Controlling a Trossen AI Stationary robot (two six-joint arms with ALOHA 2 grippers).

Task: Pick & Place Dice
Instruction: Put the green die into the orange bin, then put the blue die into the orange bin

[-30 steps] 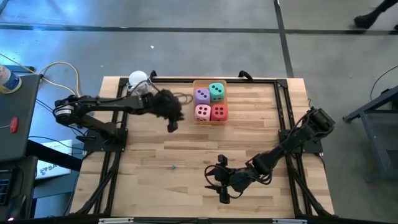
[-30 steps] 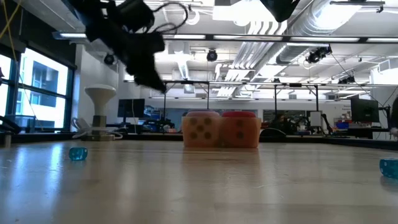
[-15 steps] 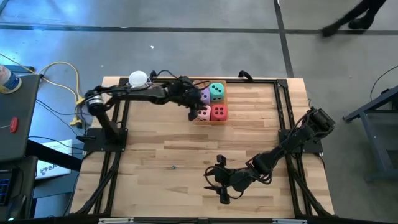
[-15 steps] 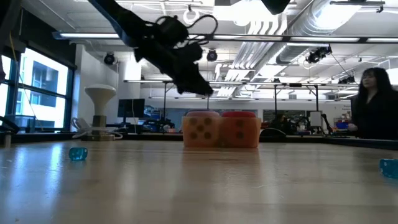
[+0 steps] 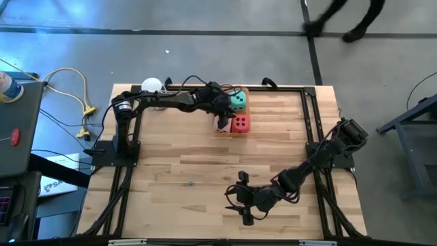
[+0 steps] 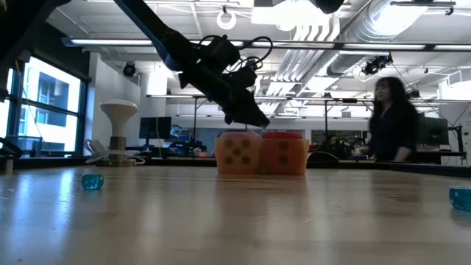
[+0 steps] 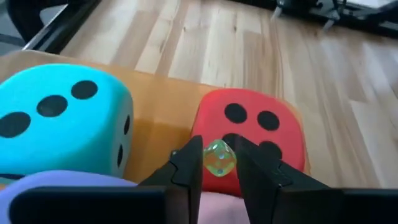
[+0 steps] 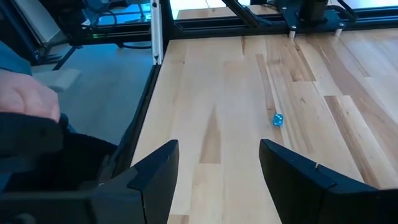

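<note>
Four soft dice sit in an orange tray [image 7: 158,106] at the table's far middle: teal [image 5: 237,101], red [image 5: 240,124], pink [image 5: 220,126] and purple [image 7: 68,186]. In the high view my left arm hides the purple one. My left gripper [image 7: 217,155] hangs just above the tray, over the pink and red dice, shut on a tiny clear yellow-green die [image 7: 218,159]. From table height the gripper [image 6: 257,118] is seen slanting down toward the dice. My right gripper [image 5: 242,205] waits open near the table's front edge. My left gripper pinches the tiny yellow-green die by two opposite faces [image 7: 211,159] between its two fingertips. The fingers slant down from the table's left side. The die is lifted clear, hanging above the red die and the pink one.
A tiny blue die [image 8: 277,119] lies on the bare wood ahead of my right gripper. Two blue ones [image 6: 92,181] [image 6: 460,197] show in the low view. A white bulb-shaped thing [image 5: 151,86] stands at the far left corner. A person [image 6: 390,129] passes behind the table.
My left gripper has swung toward the table's right edge, from left of the tray to over it, sinking a little and tipping further down, still shut on the tiny die. A person has walked across the room behind the table.
</note>
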